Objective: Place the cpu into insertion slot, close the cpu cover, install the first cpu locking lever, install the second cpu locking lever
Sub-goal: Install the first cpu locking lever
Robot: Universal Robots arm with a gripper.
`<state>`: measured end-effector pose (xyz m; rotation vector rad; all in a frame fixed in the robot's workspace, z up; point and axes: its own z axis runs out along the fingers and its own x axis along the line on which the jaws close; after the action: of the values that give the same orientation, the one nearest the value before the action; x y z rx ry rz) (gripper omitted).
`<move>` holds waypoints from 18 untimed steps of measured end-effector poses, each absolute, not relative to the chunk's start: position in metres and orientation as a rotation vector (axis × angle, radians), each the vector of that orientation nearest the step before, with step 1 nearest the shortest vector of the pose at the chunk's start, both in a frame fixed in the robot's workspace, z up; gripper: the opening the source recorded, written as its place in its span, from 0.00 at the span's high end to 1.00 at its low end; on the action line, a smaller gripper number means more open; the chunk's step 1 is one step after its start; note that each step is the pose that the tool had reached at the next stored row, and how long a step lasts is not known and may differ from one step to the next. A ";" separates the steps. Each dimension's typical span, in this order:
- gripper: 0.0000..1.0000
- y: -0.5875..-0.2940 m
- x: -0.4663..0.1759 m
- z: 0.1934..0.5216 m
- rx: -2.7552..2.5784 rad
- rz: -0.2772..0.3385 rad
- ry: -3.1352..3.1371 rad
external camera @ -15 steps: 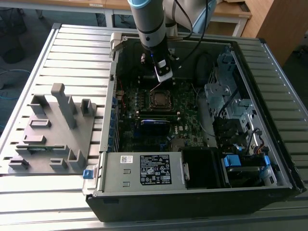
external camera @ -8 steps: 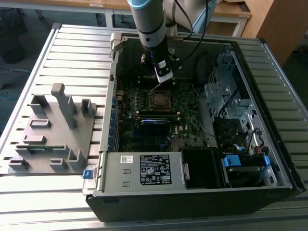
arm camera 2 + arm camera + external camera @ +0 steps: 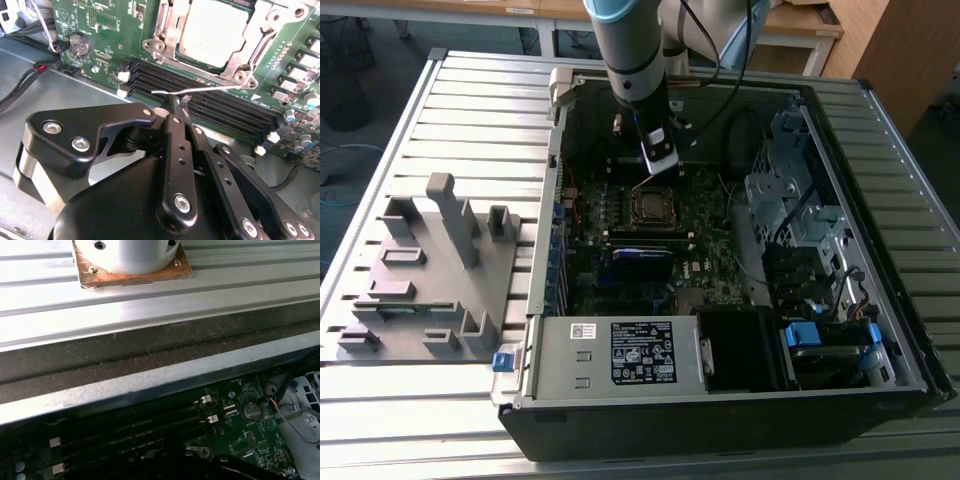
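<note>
In the second wrist view the cpu (image 3: 212, 30) lies flat in the insertion slot (image 3: 159, 26), its dull silver top showing through the window of the cpu cover (image 3: 240, 62), which lies down over it. A thin silver locking lever (image 3: 210, 89) stands free along the socket's side, between it and the black memory slots (image 3: 225, 112). My gripper (image 3: 176, 102) is shut, its black fingertips pressed together right at this lever; whether they touch it I cannot tell. In the exterior view the gripper (image 3: 658, 165) hangs just behind the socket (image 3: 653, 207).
The open computer case (image 3: 880, 130) lies on a slatted metal table (image 3: 470, 120). A grey fixture block (image 3: 430, 260) stands at the exterior view's left. A power supply (image 3: 620, 350), drive cages (image 3: 800, 210) and cables (image 3: 30, 75) ring the board. A coin battery (image 3: 80, 44) sits beside the memory slots.
</note>
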<state>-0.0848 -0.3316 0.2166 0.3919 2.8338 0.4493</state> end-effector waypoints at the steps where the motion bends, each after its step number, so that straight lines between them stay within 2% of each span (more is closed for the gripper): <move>1: 0.90 -0.332 -0.085 0.216 0.394 0.449 2.833; 18: 0.90 -0.332 -0.083 0.209 0.426 0.444 2.826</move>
<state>-0.0826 -0.3316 0.2089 0.4264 2.8255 0.4442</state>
